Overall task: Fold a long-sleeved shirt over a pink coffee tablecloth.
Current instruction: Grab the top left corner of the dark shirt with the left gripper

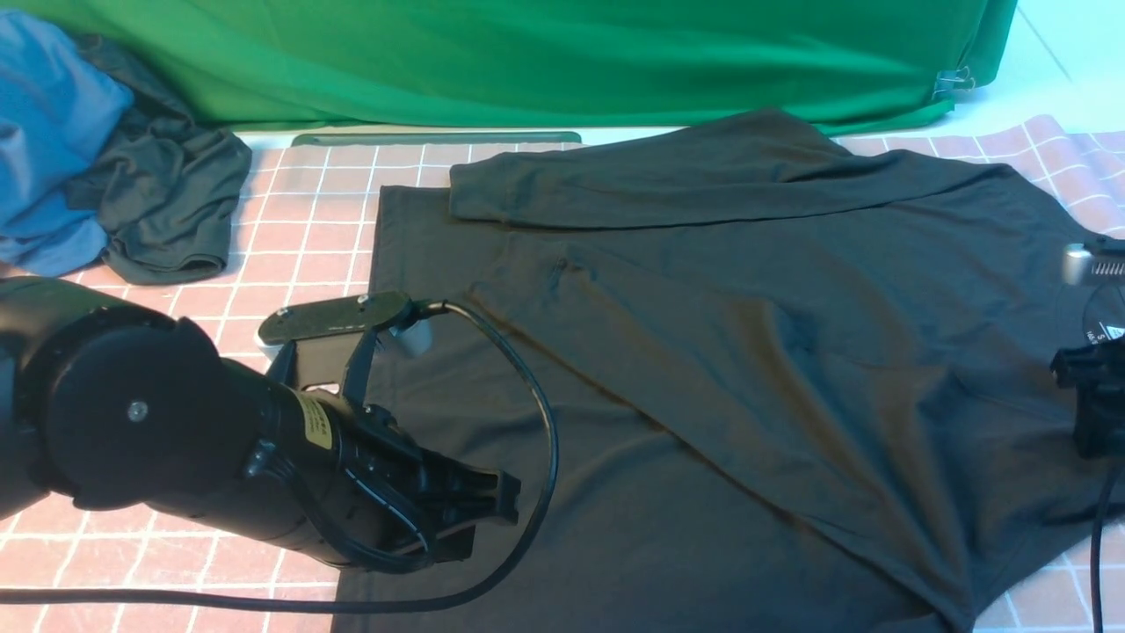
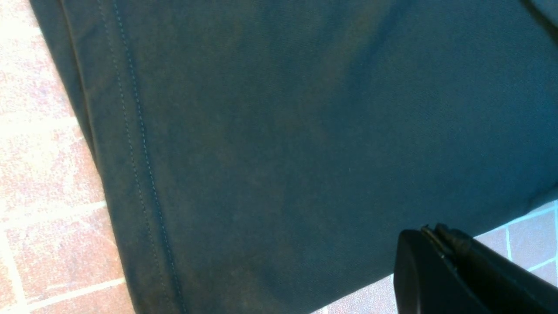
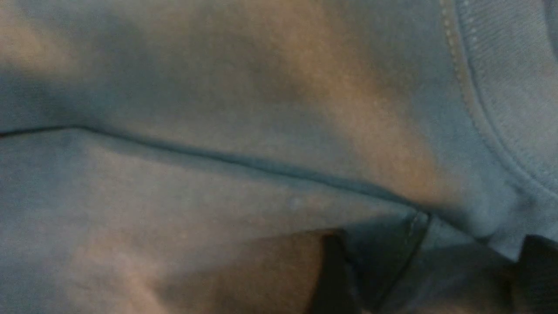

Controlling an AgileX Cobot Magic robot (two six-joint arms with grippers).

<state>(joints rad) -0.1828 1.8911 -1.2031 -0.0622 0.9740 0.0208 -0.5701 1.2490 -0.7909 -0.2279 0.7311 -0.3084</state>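
The long-sleeved shirt (image 1: 703,369) lies black and spread out on the pink coffee tablecloth (image 1: 299,229), one sleeve folded across its far side. My left gripper (image 1: 505,501) is shut and empty, low over the shirt's near left corner. In the left wrist view its tips (image 2: 431,231) sit at the shirt's (image 2: 305,131) edge, with the tablecloth (image 2: 43,174) beside the stitched hem. My right gripper (image 1: 1090,316) shows at the right edge, around the small white print. In the right wrist view it (image 3: 431,270) stands open, with shirt fabric (image 3: 218,174) near the ribbed collar (image 3: 501,87) between its fingers.
A blue garment (image 1: 53,132) and a smaller dark grey-green garment (image 1: 167,193) are heaped at the back left. A bright green cloth (image 1: 527,61) hangs along the back, held by a clip (image 1: 954,81). The left arm's cable (image 1: 545,440) loops over the shirt.
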